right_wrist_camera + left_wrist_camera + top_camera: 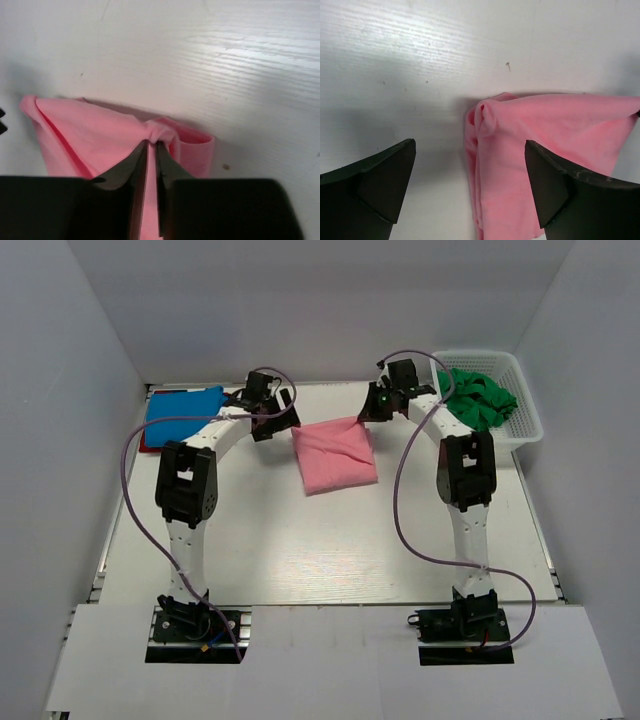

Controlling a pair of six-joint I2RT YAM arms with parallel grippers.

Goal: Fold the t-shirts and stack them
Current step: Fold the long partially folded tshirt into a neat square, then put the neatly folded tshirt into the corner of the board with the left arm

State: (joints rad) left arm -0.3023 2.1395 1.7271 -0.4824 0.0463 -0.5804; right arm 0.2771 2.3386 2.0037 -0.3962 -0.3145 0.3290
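A folded salmon pink t-shirt lies in the middle of the table, towards the back. My left gripper hovers at its far left corner, open. In the left wrist view the shirt's left edge lies between the wide-spread fingers of that gripper, and neither finger touches it. My right gripper is at the far right corner. It is shut on a bunched fold of the pink t-shirt. A bright blue t-shirt lies folded on a red one at the back left.
A white lattice basket at the back right holds crumpled dark green t-shirts. White walls enclose the table on three sides. Both arms reach far back from their bases at the near edge.
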